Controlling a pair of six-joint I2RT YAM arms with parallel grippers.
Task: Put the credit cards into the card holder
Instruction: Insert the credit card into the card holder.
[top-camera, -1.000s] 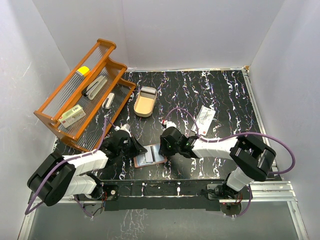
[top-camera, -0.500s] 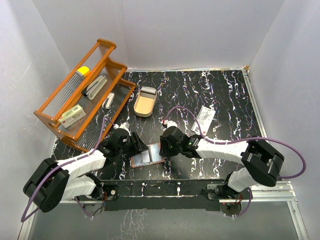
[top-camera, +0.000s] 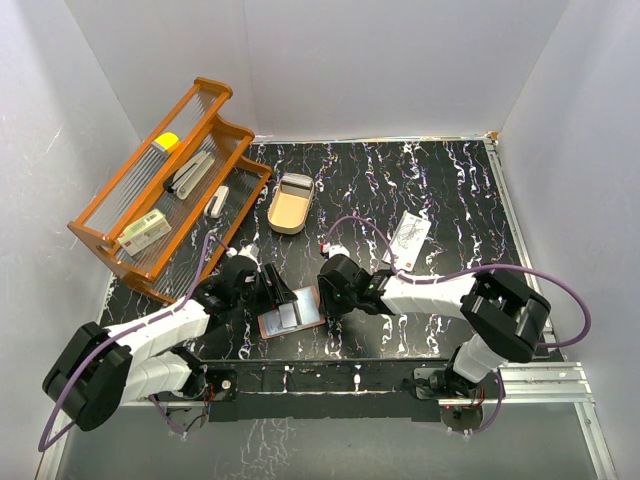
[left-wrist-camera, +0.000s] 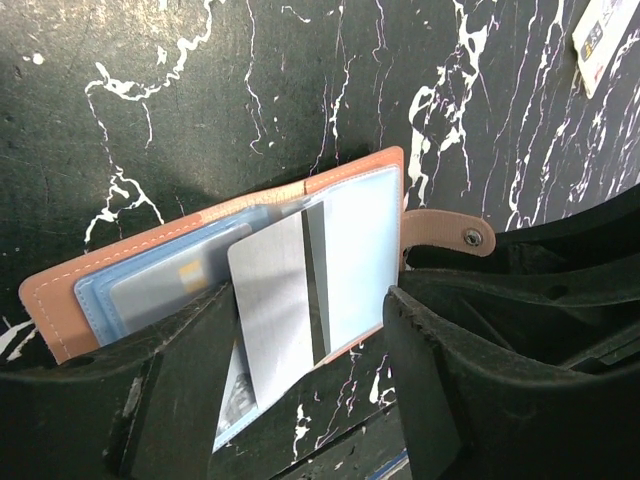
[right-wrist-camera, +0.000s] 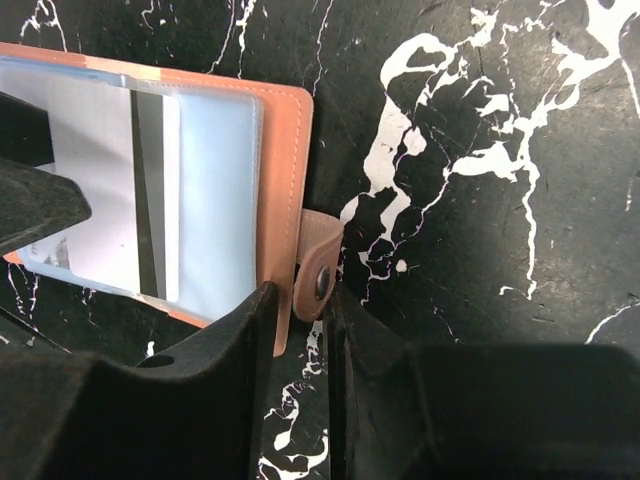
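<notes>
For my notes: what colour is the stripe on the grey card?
The stripe is black; the left wrist view shows it best.

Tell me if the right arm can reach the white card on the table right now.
Probably, but not straight away. The white card lies in the open near that arm, nothing on it, yet the right gripper is still at the strap tab of the card holder and must move clear first.

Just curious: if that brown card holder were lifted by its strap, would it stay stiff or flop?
Probably flop: the card holder is thin leather lying open, and the right pincer is only at its small strap tab. It looks light and lies flat, so a push would likely slide it on the smooth table rather than tip it.
</notes>
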